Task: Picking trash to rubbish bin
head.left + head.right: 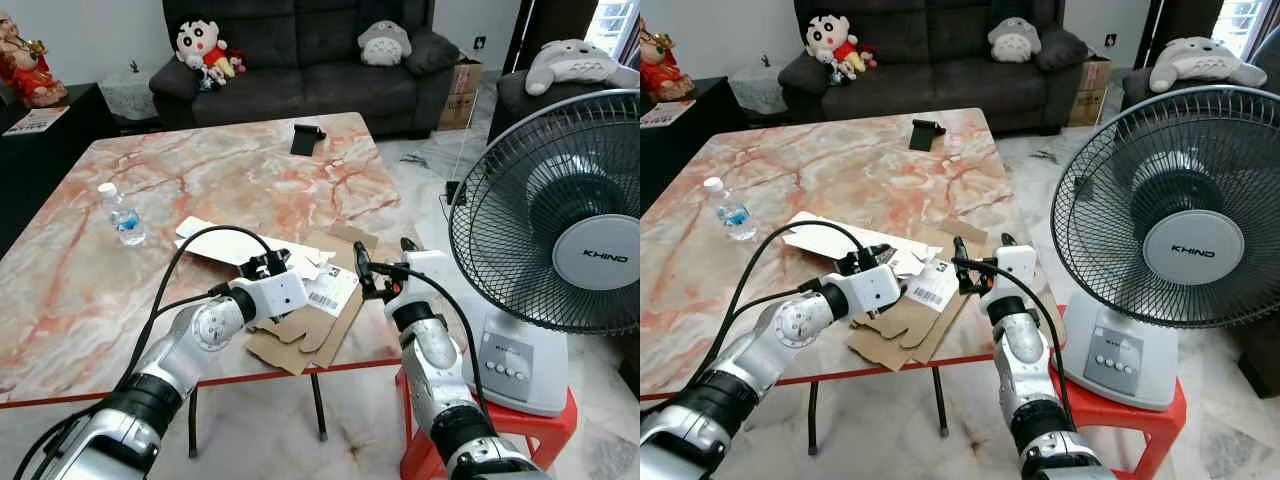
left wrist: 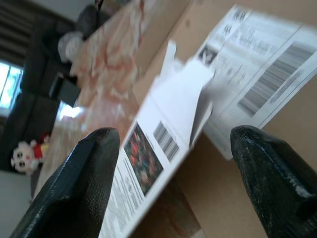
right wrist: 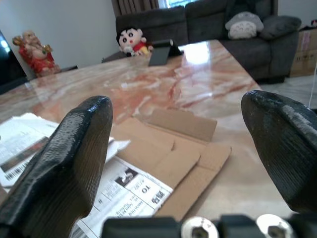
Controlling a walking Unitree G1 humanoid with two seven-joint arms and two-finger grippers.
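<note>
Head view: marble desk (image 1: 200, 170), flattened, labelled cardboard (image 1: 310, 335) with a white printed carton at its near edge, left pincer (image 1: 268, 262) over the carton, left wrist view: fingers (image 2: 84, 173) spread above the carton, right wrist view: right pincer (image 3: 183, 144) spread, just beside the cardboard.

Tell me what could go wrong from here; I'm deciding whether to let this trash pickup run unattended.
The left gripper, open, hovers over a white printed carton lying by flattened cardboard with a label stuck on it; it may pinch the carton and leave the cardboard. The cardboard overhangs the table edge and could slide off if nudged. The right gripper, also open, sits close to the fan and might bump it.
</note>
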